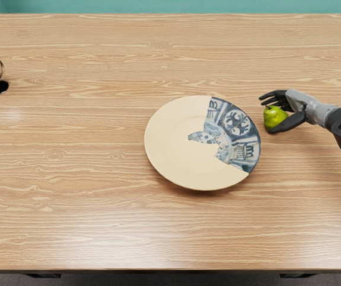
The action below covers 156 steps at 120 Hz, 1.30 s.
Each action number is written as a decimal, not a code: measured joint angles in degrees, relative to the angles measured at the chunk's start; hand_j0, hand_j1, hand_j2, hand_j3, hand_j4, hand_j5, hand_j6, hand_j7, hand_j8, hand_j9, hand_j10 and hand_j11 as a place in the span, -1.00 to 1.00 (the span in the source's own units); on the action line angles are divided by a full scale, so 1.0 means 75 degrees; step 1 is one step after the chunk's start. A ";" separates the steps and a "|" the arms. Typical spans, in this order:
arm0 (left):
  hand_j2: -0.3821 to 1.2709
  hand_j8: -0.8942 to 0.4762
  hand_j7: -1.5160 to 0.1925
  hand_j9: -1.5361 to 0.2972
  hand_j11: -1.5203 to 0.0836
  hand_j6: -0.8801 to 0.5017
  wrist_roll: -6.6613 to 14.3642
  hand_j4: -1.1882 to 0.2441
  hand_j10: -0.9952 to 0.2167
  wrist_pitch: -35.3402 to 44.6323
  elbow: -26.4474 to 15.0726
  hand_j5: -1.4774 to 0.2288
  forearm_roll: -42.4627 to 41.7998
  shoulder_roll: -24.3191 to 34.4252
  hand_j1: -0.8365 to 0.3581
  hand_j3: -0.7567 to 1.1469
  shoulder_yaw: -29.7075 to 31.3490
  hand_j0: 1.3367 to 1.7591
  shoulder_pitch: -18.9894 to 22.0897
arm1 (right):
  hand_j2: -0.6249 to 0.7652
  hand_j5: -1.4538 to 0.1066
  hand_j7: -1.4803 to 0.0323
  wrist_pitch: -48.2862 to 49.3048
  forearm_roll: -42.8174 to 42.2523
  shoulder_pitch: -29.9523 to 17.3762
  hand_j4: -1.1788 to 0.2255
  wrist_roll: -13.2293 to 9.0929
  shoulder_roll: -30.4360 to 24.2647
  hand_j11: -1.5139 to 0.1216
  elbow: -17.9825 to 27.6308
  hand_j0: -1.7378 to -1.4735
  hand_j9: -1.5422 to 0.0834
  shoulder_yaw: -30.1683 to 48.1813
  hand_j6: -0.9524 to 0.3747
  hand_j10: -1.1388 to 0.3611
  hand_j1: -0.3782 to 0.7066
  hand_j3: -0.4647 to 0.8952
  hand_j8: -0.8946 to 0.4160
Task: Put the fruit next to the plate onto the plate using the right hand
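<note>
The pear [273, 117] stands on the desk [99, 226] just beside the right rim of the plate [164, 143], not yet on it. The right robot hand [292, 108] is wrapped about the pear, with its fingers [274, 95] curled over the far side and its thumb against the near side, so it appears to be grasping the fruit. To do this step well, the grip should be firm before any lift. The pear should then rise straight up, clear the rim, travel left over the plate's bare cream area, and be lowered upright before release so it does not roll.
</note>
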 joint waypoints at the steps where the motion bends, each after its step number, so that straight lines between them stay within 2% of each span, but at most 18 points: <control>1: -0.54 0.30 0.77 0.67 0.89 0.27 0.0000 0.66 0.64 0.0000 0.0000 0.73 0.0000 0.0000 0.98 -0.21 0.0000 0.52 0.0000 | -0.20 0.27 0.34 0.0000 -0.0002 0.0000 0.16 0.0000 0.0002 0.28 0.0000 -0.40 0.32 0.0000 -0.11 0.04 -0.16 -0.32 -0.19; 22: -0.54 0.30 0.77 0.67 0.89 0.27 0.0000 0.66 0.64 0.0000 0.0000 0.73 0.0000 0.0000 0.98 -0.21 0.0000 0.52 0.0000 | -0.22 0.12 0.19 0.0006 -0.0022 -0.0004 0.04 -0.0008 0.0014 0.14 0.0005 -0.40 0.19 -0.0030 -0.24 -0.02 0.03 -0.32 -0.32; 33: -0.54 0.30 0.77 0.67 0.89 0.27 0.0000 0.66 0.64 0.0000 0.0000 0.73 0.0001 0.0000 0.98 -0.21 0.0000 0.52 0.0000 | -0.11 0.04 0.09 0.0014 -0.0024 -0.0001 -0.06 -0.0011 0.0018 0.04 0.0012 -0.39 0.10 -0.0057 -0.34 0.04 0.12 -0.32 -0.26; 40: -0.54 0.30 0.77 0.67 0.89 0.27 0.0000 0.66 0.64 0.0000 0.0000 0.73 0.0001 0.0000 0.98 -0.21 0.0001 0.52 0.0000 | -0.06 -0.01 0.03 0.0024 -0.0025 0.0002 -0.11 -0.0012 0.0015 -0.02 0.0016 -0.38 0.05 -0.0067 -0.33 0.06 0.15 -0.32 -0.25; 56: -0.54 0.30 0.77 0.67 0.89 0.27 0.0000 0.66 0.64 0.0000 0.0000 0.73 0.0000 0.0000 0.98 -0.21 0.0002 0.52 0.0000 | 0.01 -0.10 -0.06 0.0054 -0.0027 0.0013 -0.20 -0.0014 0.0013 -0.11 0.0032 -0.37 -0.04 -0.0076 -0.33 0.07 0.16 -0.32 -0.24; 89: -0.54 0.30 0.77 0.67 0.89 0.27 0.0000 0.66 0.64 0.0000 0.0000 0.73 -0.0001 0.0000 0.98 -0.21 0.0000 0.52 0.0000 | 0.21 -0.23 -0.18 0.0240 -0.0038 0.0201 -0.27 -0.0015 -0.0001 -0.21 0.0085 -0.37 -0.16 -0.0100 -0.52 0.01 0.13 -0.32 -0.34; 105: -0.54 0.30 0.77 0.67 0.89 0.27 0.0000 0.66 0.64 0.0000 0.0000 0.73 -0.0001 0.0000 0.98 -0.20 0.0002 0.52 0.0000 | 0.14 -0.29 -0.22 0.0326 -0.0044 0.0254 -0.30 -0.0016 -0.0008 -0.25 0.0101 -0.37 -0.20 -0.0106 -0.57 0.01 0.08 -0.32 -0.34; 110: -0.54 0.30 0.77 0.67 0.89 0.27 0.0000 0.66 0.64 0.0000 0.0000 0.73 -0.0001 0.0000 0.98 -0.20 0.0001 0.52 0.0000 | 0.20 -0.30 -0.23 0.0386 -0.0043 0.0278 -0.30 -0.0015 -0.0018 -0.26 0.0109 -0.37 -0.22 -0.0105 -0.57 0.02 0.10 -0.32 -0.34; 121: -0.54 0.30 0.77 0.67 0.89 0.27 0.0000 0.66 0.64 0.0000 0.0000 0.73 -0.0001 0.0000 0.98 -0.20 0.0000 0.52 0.0000 | 0.18 -0.32 -0.25 0.0567 -0.0047 0.0358 -0.31 -0.0016 -0.0074 -0.27 0.0158 -0.37 -0.23 -0.0091 -0.58 0.01 0.09 -0.32 -0.33; 156: -0.54 0.30 0.77 0.67 0.89 0.27 0.0000 0.66 0.64 0.0000 0.0000 0.73 -0.0001 0.0000 0.98 -0.20 0.0001 0.52 0.0000 | 0.13 -0.35 -0.27 0.1120 -0.0037 0.0702 -0.32 -0.0016 -0.0567 -0.30 0.0571 -0.36 -0.26 -0.0012 -0.60 0.01 0.04 -0.32 -0.34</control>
